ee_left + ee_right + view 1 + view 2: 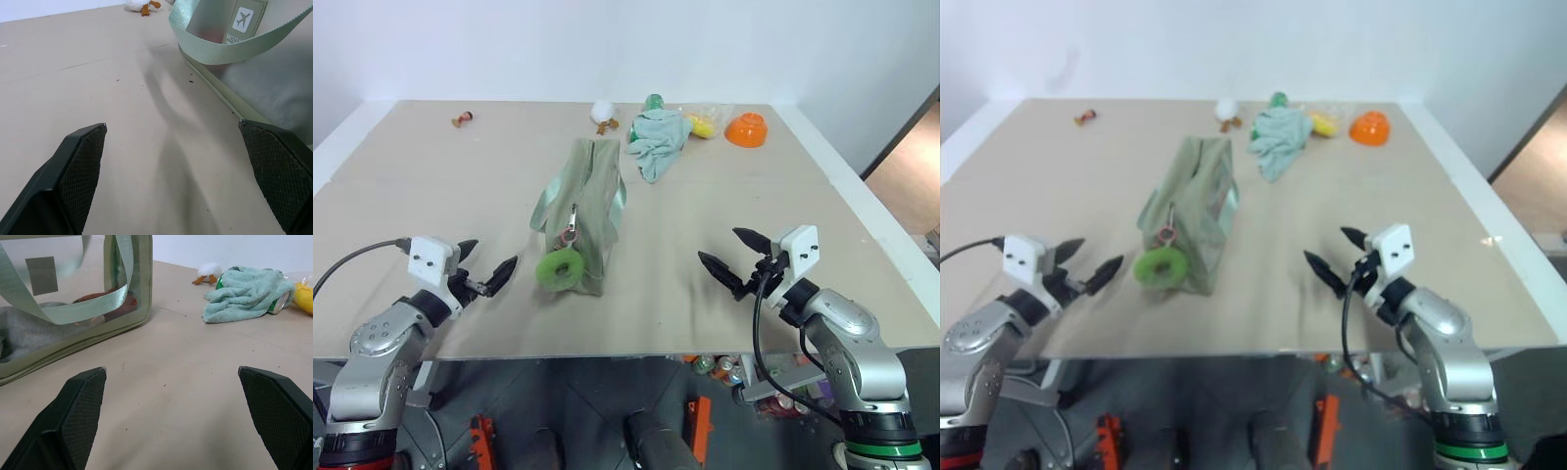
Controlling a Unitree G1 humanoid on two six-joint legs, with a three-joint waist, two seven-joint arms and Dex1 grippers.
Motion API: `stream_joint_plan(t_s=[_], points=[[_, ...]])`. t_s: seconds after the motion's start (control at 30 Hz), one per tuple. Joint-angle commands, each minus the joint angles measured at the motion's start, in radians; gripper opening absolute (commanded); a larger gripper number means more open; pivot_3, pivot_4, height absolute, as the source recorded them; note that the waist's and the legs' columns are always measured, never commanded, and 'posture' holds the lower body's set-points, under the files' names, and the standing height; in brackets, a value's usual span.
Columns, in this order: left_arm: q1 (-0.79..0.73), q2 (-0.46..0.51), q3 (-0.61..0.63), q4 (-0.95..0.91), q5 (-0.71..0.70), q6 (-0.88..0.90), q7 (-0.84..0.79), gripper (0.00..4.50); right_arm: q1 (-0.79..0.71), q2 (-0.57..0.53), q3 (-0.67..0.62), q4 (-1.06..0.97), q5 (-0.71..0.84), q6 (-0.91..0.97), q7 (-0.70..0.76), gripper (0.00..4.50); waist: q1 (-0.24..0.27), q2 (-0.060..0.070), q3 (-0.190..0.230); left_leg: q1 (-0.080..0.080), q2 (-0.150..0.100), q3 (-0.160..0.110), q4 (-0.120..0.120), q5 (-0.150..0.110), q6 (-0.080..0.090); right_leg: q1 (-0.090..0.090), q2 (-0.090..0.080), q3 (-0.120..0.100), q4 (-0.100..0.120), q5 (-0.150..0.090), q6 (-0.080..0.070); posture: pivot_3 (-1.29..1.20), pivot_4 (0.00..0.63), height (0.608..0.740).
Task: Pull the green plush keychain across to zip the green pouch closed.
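Note:
The green pouch (584, 201) lies lengthwise in the middle of the table, its clear side panel and a pale strap (222, 49) close in the left wrist view. The green plush keychain (559, 268) rests at the pouch's near end, hanging from the zipper pull with a small reddish charm (571, 237). My left gripper (486, 264) hovers open to the left of the keychain, apart from it. My right gripper (732, 257) stands open well to the right of the pouch, nothing between its fingers (78, 411). In the right wrist view the pouch (73, 308) shows its clear side.
At the back of the table lie a pale mint cloth (658, 139) over a green can, a white toy duck (603, 114), a yellow object in a clear bag (703, 123), an orange bowl (746, 128) and a small brown figure (462, 119). The table's front edge (626, 352) runs just below both grippers.

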Motion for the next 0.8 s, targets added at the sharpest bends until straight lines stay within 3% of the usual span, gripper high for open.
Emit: stream_joint_plan(t_s=[0.03, 0.4, 0.8], points=[[-0.028, 0.009, 0.001, -0.005, 0.008, -0.020, -0.008, 4.49, 0.000, 0.000, -0.022, -0.019, 0.005, -0.013, -0.008, 4.49, 0.000, 0.000, 0.000, 0.000, 0.000, 0.000, 0.000, 0.000, 0.000, 0.000, 0.000, 0.000, 0.000, 0.000, 0.000, 0.00, 0.150, 0.739], [-0.051, -0.009, 0.008, 0.014, -0.039, -0.020, -0.078, 4.49, 0.026, -0.003, -0.031, -0.039, 0.025, 0.013, -0.022, 4.49, 0.000, 0.000, 0.000, -0.001, -0.001, -0.001, 0.000, 0.000, 0.000, 0.000, -0.001, -0.001, 0.000, 0.000, 0.000, 0.00, 0.150, 0.739], [-0.024, -0.025, 0.037, -0.013, -0.052, -0.030, -0.052, 4.49, -0.008, -0.026, -0.020, 0.001, 0.007, -0.035, 0.030, 4.49, 0.000, 0.000, 0.000, -0.001, -0.001, -0.001, 0.000, 0.000, 0.000, 0.000, -0.001, -0.001, 0.000, 0.000, 0.001, 0.00, 0.150, 0.739]])
